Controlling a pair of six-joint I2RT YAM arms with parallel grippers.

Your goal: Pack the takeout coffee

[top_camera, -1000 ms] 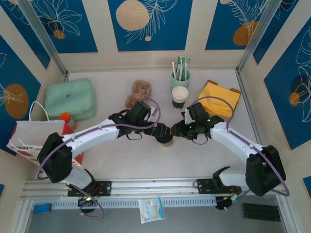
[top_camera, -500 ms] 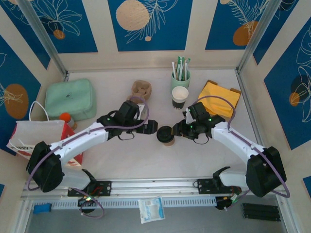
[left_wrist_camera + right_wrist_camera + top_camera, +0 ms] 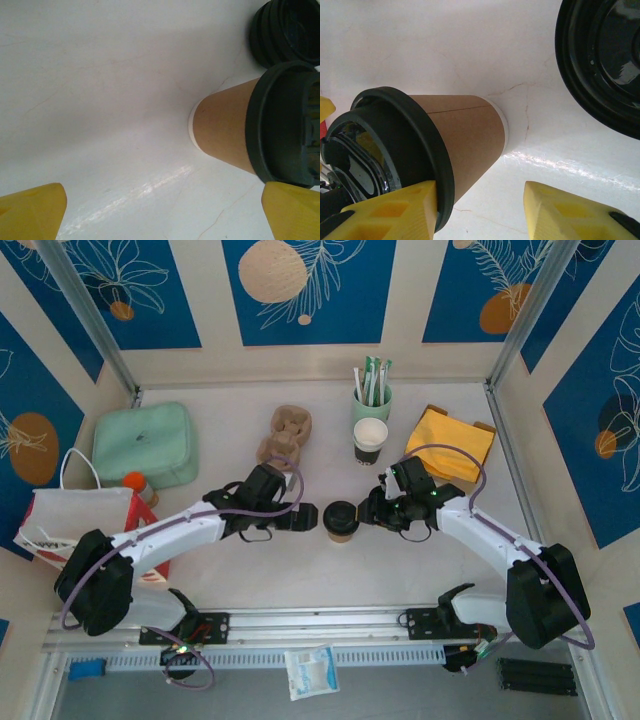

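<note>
Blue flowered walls close round a white table (image 3: 250,575). From above, the white cup (image 3: 370,439) with its dark band stands upright far of centre, just near of a green cup (image 3: 371,400) of sticks, with a yellow packet (image 3: 455,445) to its right and a brown carrier (image 3: 288,430) to its left. A mint pouch (image 3: 145,443) lies far left, with a paper bag (image 3: 70,520) near of it. A brown cup (image 3: 340,521) with a black lid stands mid-table, near of the white cup and apart from it. The left pincer (image 3: 308,518) sits just left of the brown cup, and the right pincer (image 3: 363,514) just right of it.

At the left wrist, the left pincer (image 3: 162,210) is spread to its widest, its yellow fingers (image 3: 35,212) in the bottom corners with bare table between them. The brown cup (image 3: 225,135) stands ahead, close to one finger.

At the right wrist, the right pincer (image 3: 482,210) is partly apart and clamped on nothing. One yellow finger (image 3: 395,210) meets the lid's rim (image 3: 437,165) of the brown cup (image 3: 465,135); bare table lies between the cup and the other finger. Beyond sits a glossy black round thing (image 3: 605,65); I cannot tell what it is.
</note>
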